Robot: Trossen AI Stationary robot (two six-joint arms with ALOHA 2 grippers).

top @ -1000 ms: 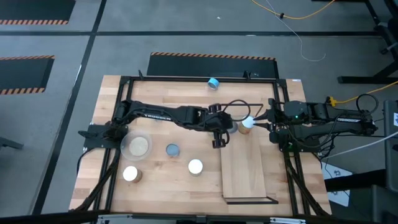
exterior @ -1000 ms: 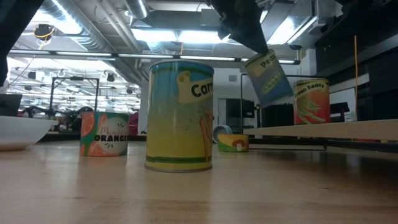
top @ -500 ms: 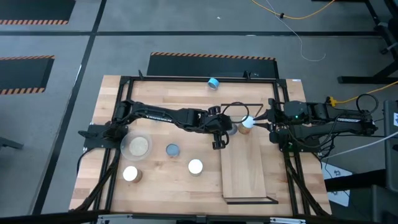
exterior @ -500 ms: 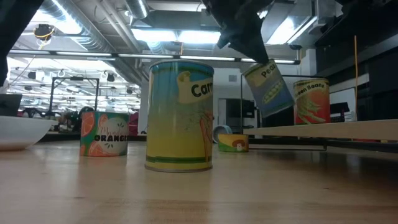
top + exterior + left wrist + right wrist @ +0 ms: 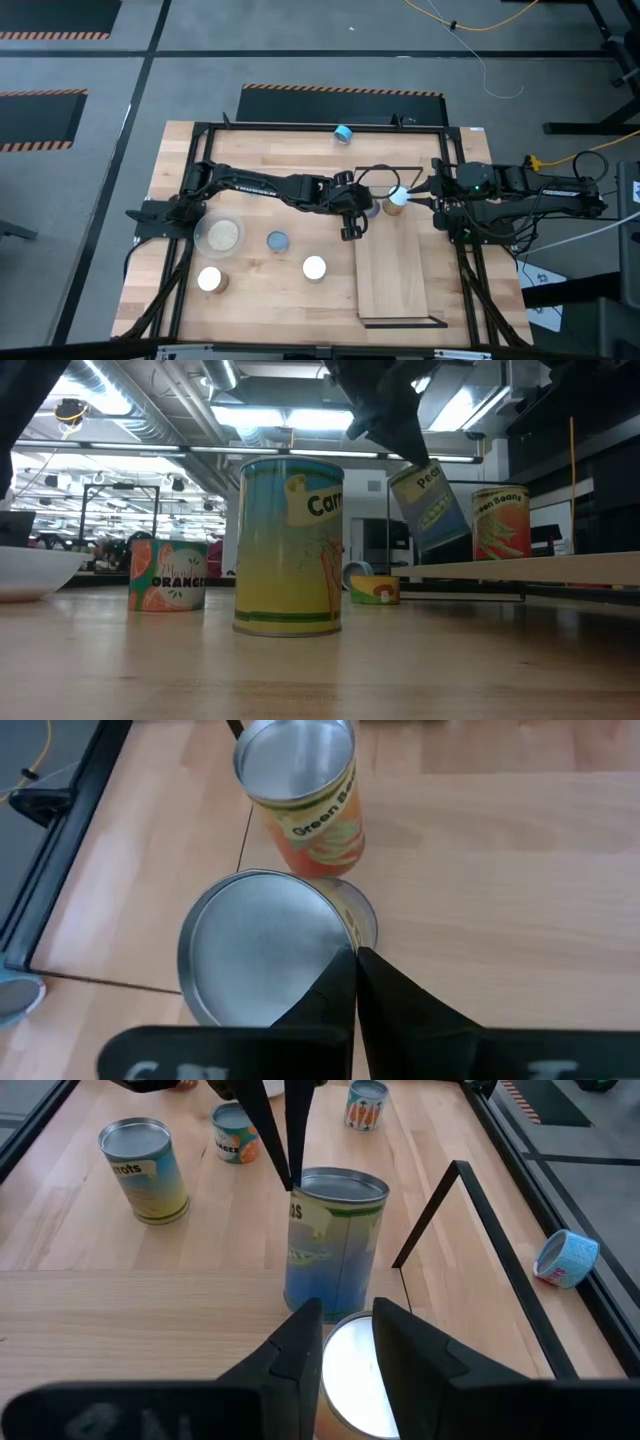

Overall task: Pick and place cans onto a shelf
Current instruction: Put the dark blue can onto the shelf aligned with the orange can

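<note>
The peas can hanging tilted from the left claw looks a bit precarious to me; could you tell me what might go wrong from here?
1. The left claw pinches the peas can only at its top rim, and the can hangs tilted above the shelf, so it may slip or land on an edge and tip.
2. The green beans can stands close by on the shelf, so the tilted can may knock it.
3. The right claw waits by that can, so the arms could clash.

My matt black left gripper (image 5: 352, 965) pinches a metal can (image 5: 265, 955) with a brushed silver lid (paper-labelled). The pale wooden shelf board (image 5: 500, 870) looks smooth and satiny.
</note>
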